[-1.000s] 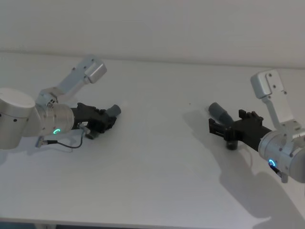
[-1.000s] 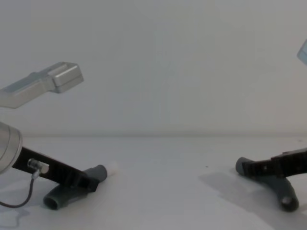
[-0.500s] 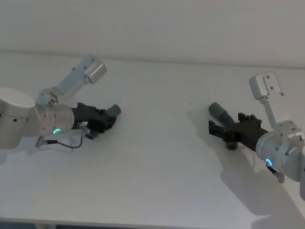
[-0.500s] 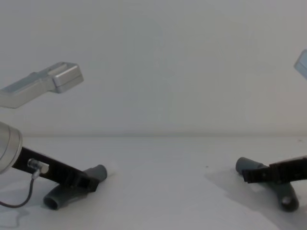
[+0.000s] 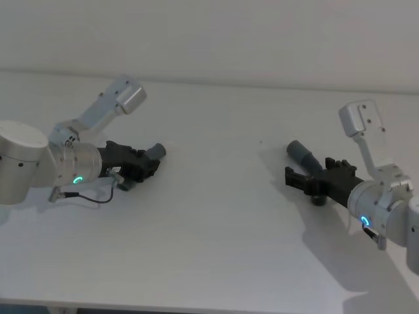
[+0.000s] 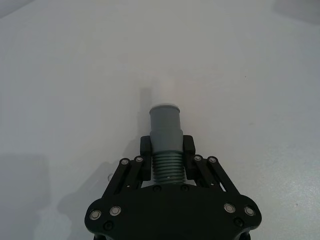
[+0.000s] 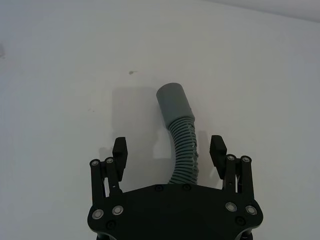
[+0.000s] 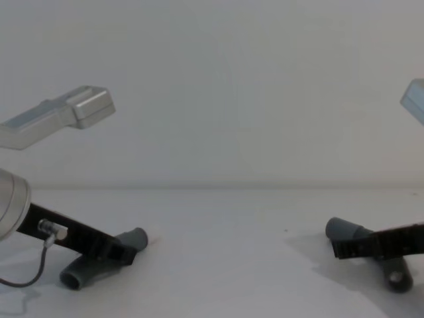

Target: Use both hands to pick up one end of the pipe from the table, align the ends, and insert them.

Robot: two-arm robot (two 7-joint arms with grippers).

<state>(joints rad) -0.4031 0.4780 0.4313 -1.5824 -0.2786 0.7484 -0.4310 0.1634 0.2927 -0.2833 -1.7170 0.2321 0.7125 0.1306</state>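
The pipe is in two pieces on the white table (image 5: 216, 222). My left gripper (image 6: 166, 146) is shut on the corrugated part of the left piece (image 6: 166, 161), just behind its grey cuff (image 5: 157, 151). That piece's other end (image 8: 73, 275) rests on the table. My right gripper (image 7: 169, 149) is open and straddles the right piece (image 7: 184, 145), with a finger on each side and not touching it. The open grey cuff (image 7: 173, 102) of that piece points away from the gripper, toward the table's middle (image 5: 299, 152).
The white wall (image 8: 218, 86) rises behind the table's far edge. Bare table surface lies between the two pieces. Silver links of the left arm (image 5: 121, 98) and right arm (image 5: 360, 121) stand above the grippers.
My right gripper has sunk slightly lower around the right piece, and its arm has shifted a little inward. The left gripper and its piece have stayed put.
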